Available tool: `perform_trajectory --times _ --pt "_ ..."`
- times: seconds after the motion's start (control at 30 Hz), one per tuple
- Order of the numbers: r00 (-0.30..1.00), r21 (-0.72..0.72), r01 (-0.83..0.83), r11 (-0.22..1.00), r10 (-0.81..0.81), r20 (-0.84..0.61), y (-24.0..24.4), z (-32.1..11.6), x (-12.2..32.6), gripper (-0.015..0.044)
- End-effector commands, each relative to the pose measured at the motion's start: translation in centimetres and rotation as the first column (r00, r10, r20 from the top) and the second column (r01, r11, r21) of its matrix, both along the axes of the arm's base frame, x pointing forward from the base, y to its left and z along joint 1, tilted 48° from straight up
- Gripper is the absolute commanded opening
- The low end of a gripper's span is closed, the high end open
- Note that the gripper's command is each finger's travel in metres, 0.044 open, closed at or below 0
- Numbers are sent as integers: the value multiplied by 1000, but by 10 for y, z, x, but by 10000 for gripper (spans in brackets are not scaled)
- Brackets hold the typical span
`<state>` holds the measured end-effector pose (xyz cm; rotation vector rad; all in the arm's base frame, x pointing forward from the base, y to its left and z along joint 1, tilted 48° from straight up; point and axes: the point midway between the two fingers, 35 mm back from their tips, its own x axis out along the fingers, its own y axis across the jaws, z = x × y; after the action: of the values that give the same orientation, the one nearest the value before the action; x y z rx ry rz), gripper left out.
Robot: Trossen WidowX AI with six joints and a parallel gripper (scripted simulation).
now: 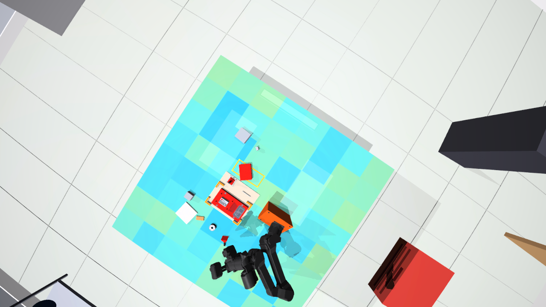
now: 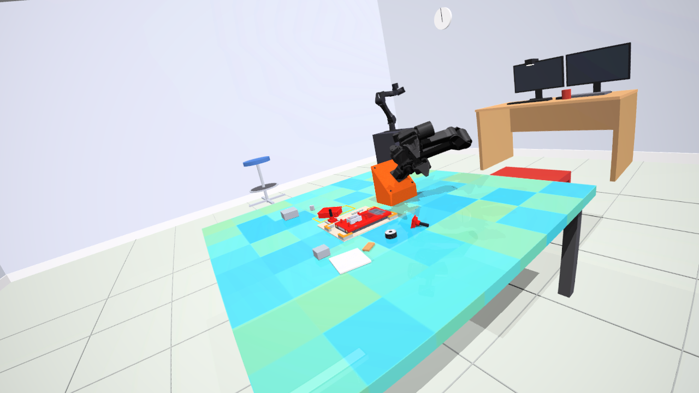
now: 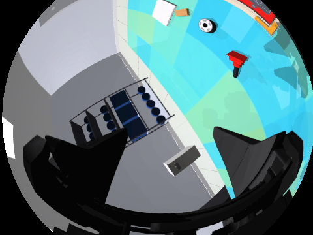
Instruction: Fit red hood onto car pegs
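Observation:
The red hood (image 1: 245, 171) (image 2: 327, 213) lies on the table inside a yellow outline, beyond the jig from the arm's gripper. The red chassis (image 1: 229, 206) (image 2: 369, 220) sits in the beige jig (image 1: 250, 193) with orange corner stops. The pale engine block (image 1: 223, 201) (image 2: 354, 218) is on its deck; the pegs are too small to make out clearly. A corner of the chassis shows in the wrist view (image 3: 269, 15). My gripper (image 1: 222, 260) (image 3: 171, 132) is open and empty, raised above the table's near side, well away from hood and chassis.
A red piece with a black stub (image 1: 225, 238) (image 3: 237, 58), a wheel (image 1: 212, 227) (image 3: 205, 25), an orange block (image 1: 200, 218) (image 3: 182, 12) and a white plate (image 1: 186, 212) (image 3: 163, 12) lie beside the jig. Grey blocks (image 1: 243, 135) (image 2: 321, 251) lie farther out. A small red part (image 1: 230, 181) stands on the jig.

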<state>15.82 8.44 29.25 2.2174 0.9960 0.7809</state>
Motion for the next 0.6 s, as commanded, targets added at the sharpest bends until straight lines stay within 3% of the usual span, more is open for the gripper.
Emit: perform_trajectory --times 0.0,0.1,0.23,0.4,0.57 --pt "1000 5 -1 1000 1 -7 0 0 1 440" --pt "993 81 -5 997 14 -116 -7 3 12 440" --pt "910 304 36 952 95 -405 -27 7 47 440" --pt "687 550 213 807 277 -672 -57 3 95 440" --pt "423 662 472 582 509 -750 -91 -13 140 440"
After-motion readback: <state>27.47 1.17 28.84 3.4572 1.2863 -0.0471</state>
